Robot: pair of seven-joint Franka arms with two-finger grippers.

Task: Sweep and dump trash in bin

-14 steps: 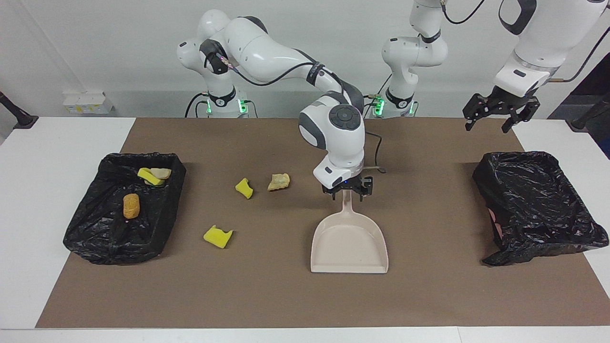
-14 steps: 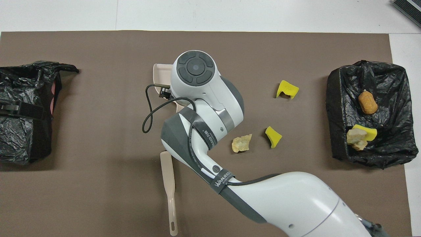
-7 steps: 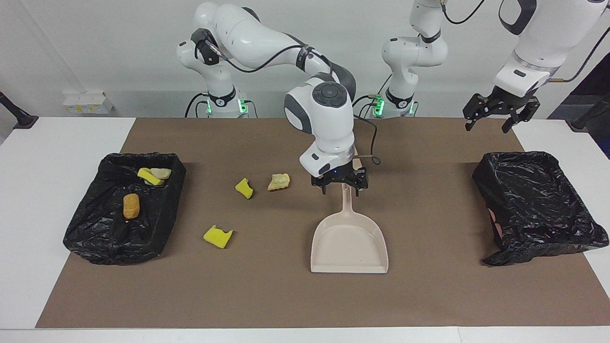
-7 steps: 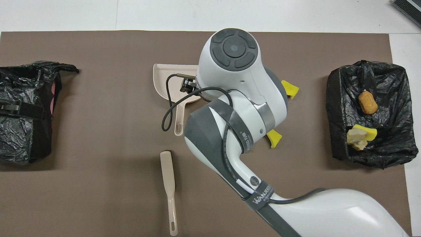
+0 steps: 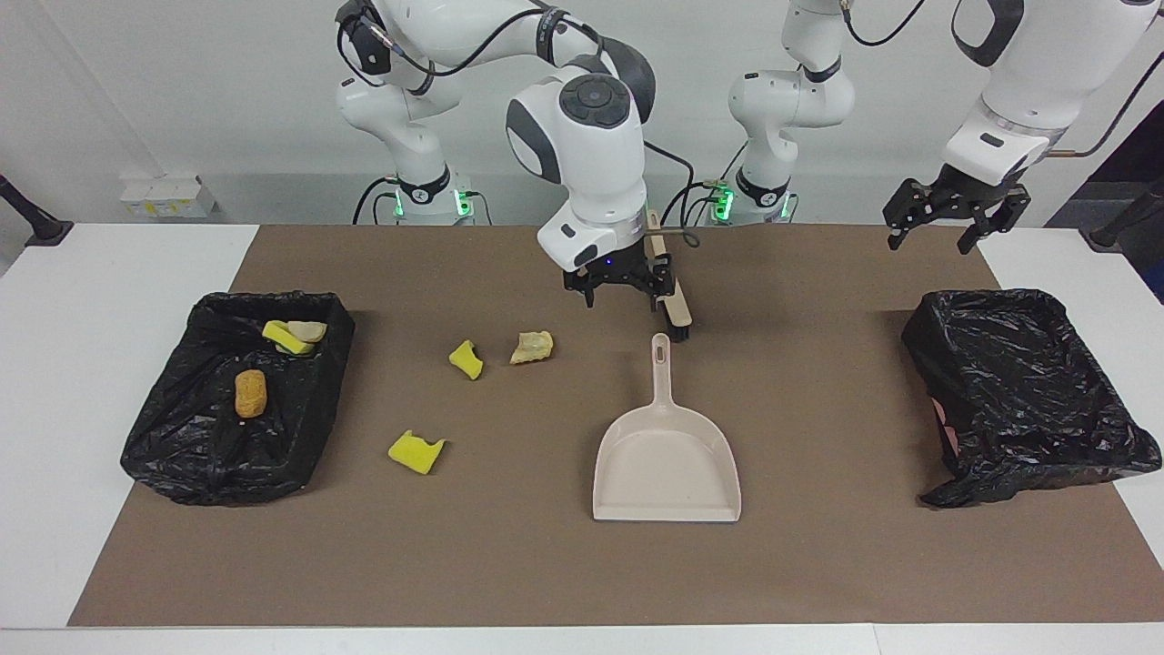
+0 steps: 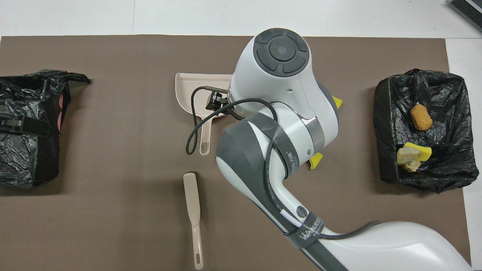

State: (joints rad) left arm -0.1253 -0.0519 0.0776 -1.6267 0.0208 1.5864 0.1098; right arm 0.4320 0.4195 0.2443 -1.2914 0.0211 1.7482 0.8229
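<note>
The right gripper (image 5: 618,284) is lifting up and away from the dustpan (image 5: 667,459), whose handle it was hanging directly over a second ago; it is now hovering, fingers spread and holding nothing, above the mat beside the hand brush (image 5: 671,296). The dustpan itself is lying exactly where it was, flat on the mat with its mouth pointing away from the robots and its handle toward them.

The trash is not moving at all. On the mat, a yellow sponge chunk (image 5: 466,358) and a tan lump (image 5: 532,347) are sitting close together toward the right arm's end, with a second yellow chunk (image 5: 415,452) farther from the robots than both. More scraps are already lying in the lined bin (image 5: 238,397) at that same end: an orange lump (image 5: 250,392) and a yellow piece (image 5: 285,337).

That is leaving three scraps to sweep, so the job looks about half done. Judging by where the right gripper is heading, the brush seems the next thing to be picked up.

The left gripper (image 5: 955,216) is waiting, fingers spread and empty, over the table edge by the other lined bin (image 5: 1028,391), which is showing no scraps inside.
</note>
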